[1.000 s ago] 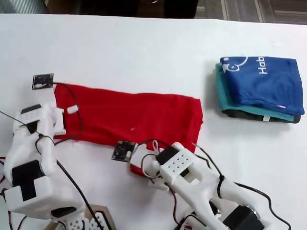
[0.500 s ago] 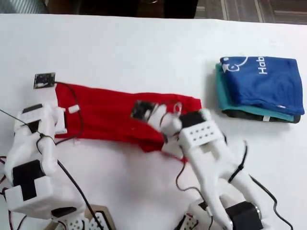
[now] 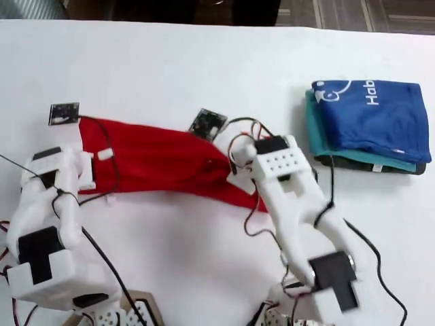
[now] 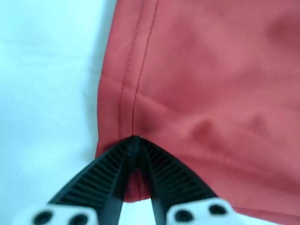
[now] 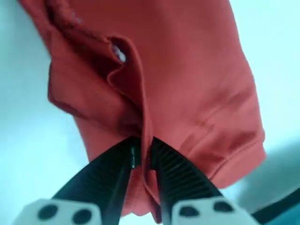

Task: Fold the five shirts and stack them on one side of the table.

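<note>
A red shirt (image 3: 153,161) lies as a long band across the left and middle of the white table (image 3: 204,61). My left gripper (image 3: 92,176) is at the shirt's left end; the left wrist view shows this gripper (image 4: 133,144) shut on the stitched hem of the shirt (image 4: 211,70). My right gripper (image 3: 225,167) is over the right part of the shirt. In its wrist view the right gripper (image 5: 143,149) is shut on a raised fold of the red cloth (image 5: 187,70), with the cloth bunched and doubled over there.
Three folded shirts are stacked at the right side of the table, a blue one (image 3: 370,115) on top, then teal (image 3: 323,146), then a dark one at the bottom. Loose black cables run from both arms over the red shirt. Bare tabletop stretches behind.
My right gripper has carried the shirt's near right edge away from the front of the table toward the back, so the right end is drawn in and doubled over. The left arm has kept still.
</note>
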Tool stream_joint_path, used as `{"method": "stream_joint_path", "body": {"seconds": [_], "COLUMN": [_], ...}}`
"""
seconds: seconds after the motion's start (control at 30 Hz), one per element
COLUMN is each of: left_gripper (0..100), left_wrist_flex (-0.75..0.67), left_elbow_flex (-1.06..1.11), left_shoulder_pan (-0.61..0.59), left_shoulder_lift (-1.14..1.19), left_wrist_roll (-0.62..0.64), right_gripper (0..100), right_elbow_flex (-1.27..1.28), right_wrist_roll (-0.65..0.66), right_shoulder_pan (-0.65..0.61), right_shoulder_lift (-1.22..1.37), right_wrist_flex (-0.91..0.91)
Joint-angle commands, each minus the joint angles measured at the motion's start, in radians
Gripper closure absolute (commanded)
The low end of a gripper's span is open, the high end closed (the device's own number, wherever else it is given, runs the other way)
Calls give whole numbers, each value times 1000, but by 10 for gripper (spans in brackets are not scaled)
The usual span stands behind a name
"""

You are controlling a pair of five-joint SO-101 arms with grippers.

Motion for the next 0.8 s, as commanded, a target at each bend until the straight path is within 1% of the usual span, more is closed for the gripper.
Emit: {"method": "stream_joint_path", "body": {"seconds": [0.0, 0.07, 0.13, 0.27, 0.33, 0.4, 0.5, 0.57, 0.63, 0.77], "left_gripper": [973, 973, 973, 973, 973, 973, 973, 973, 973, 973], "left_wrist_flex": [-17, -17, -17, -17, -17, -17, -18, -18, -18, -18], "left_elbow_flex": [-2, -2, -2, -2, -2, -2, -2, -2, -2, -2], "left_shoulder_pan": [9, 9, 9, 9, 9, 9, 9, 9, 9, 9], "left_shoulder_lift": [-12, -12, -12, -12, -12, -12, -12, -11, -11, -11], "left_wrist_roll": [5, 5, 5, 5, 5, 5, 5, 5, 5, 5], "right_gripper": [909, 842, 803, 801, 802, 841, 994, 960, 984, 979], "right_elbow_flex": [-107, -175, -242, -322, -333, -334, -334, -333, -331, -299], "right_wrist_roll": [-60, -121, -212, -382, -411, -410, -410, -410, -410, -416], "right_shoulder_pan": [44, 77, 113, 177, 180, 153, 79, 21, -45, -165], "right_shoulder_lift": [76, 120, 153, 159, 139, 110, 64, 42, 38, 51], "right_wrist_flex": [-56, -59, -54, -47, 7, 99, 222, 282, 311, 300]}}
